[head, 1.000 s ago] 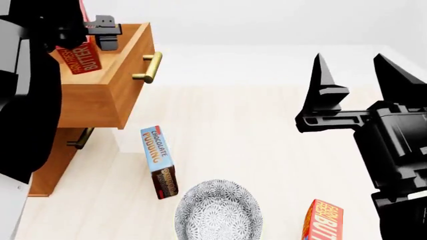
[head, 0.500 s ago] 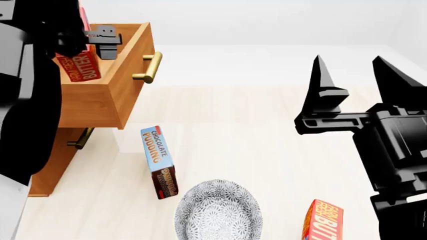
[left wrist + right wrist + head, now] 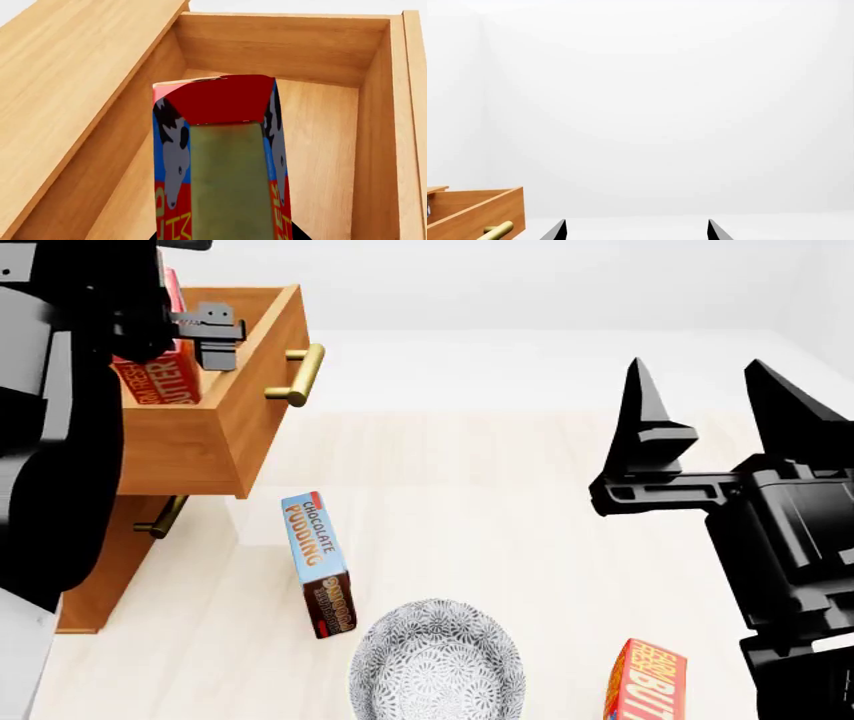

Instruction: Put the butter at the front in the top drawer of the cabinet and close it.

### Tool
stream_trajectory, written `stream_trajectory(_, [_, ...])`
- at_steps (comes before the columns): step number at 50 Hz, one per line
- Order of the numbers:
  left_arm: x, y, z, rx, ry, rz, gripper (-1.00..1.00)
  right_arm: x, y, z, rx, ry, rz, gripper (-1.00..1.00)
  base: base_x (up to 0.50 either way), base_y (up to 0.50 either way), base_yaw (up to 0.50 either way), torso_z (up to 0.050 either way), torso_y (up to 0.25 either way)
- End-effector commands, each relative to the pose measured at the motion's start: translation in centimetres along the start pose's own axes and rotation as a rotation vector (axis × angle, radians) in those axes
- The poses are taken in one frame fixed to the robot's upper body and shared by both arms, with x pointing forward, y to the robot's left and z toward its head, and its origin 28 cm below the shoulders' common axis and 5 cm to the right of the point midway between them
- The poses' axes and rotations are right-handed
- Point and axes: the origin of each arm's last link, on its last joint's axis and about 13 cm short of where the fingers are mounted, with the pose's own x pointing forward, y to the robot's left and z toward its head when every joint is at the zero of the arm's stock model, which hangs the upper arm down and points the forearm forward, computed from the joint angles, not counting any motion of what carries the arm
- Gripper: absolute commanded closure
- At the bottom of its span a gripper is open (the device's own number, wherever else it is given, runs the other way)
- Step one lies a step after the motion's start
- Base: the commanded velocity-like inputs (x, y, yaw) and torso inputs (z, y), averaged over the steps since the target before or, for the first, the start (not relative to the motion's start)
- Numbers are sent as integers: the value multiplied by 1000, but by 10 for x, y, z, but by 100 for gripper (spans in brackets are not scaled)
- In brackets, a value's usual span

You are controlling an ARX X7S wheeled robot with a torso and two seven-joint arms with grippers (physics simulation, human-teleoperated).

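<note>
The top drawer of the light-brown cabinet stands pulled open at the left. My left gripper is shut on a red butter carton and holds it upright inside the open drawer. In the left wrist view the carton fills the middle, with the drawer's wooden floor beyond it. A second butter carton stands at the front right. My right gripper is open and empty, raised above the table at the right; its tips show against a white wall.
A chocolate pudding box stands in front of the cabinet. A patterned grey bowl sits at the front centre. The lower drawer's brass handle shows under the open drawer, whose own brass handle sticks out right.
My left gripper has turned the butter carton more upright and lowered it a little deeper into the open top drawer. The right arm has barely moved.
</note>
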Motion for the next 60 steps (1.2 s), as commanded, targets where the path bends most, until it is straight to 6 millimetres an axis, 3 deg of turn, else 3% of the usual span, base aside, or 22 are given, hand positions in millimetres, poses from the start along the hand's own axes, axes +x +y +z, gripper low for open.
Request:
stream_trajectory(1, [-1, 0, -1, 18, 8, 16, 100, -1, 0, -1, 2, 1, -2, -100, 0, 0, 0, 0, 0])
stream_trajectory(9, [0, -1, 0, -13, 9, -5, 100, -1, 0, -2, 4, 2, -3, -100, 0, 0, 0, 0, 1])
stream_trajectory(10, [-1, -1, 0, -18, 8, -9, -100, -1, 0, -2, 4, 1, -3, -100, 0, 0, 0, 0, 0])
stream_trajectory(33, [-7, -3, 6, -15, -26, -64, -100, -3, 1, 0, 5, -3, -3, -100, 0, 0, 0, 0, 0])
stream_trajectory(51, [-57, 1, 47, 17, -234, -174, -100, 0, 2, 2, 4, -10, 7, -100, 0, 0, 0, 0, 0])
stream_trajectory(60, [-75, -23, 56, 164, -338, -387, -100, 2, 3, 1, 7, -9, 14, -100, 0, 0, 0, 0, 0])
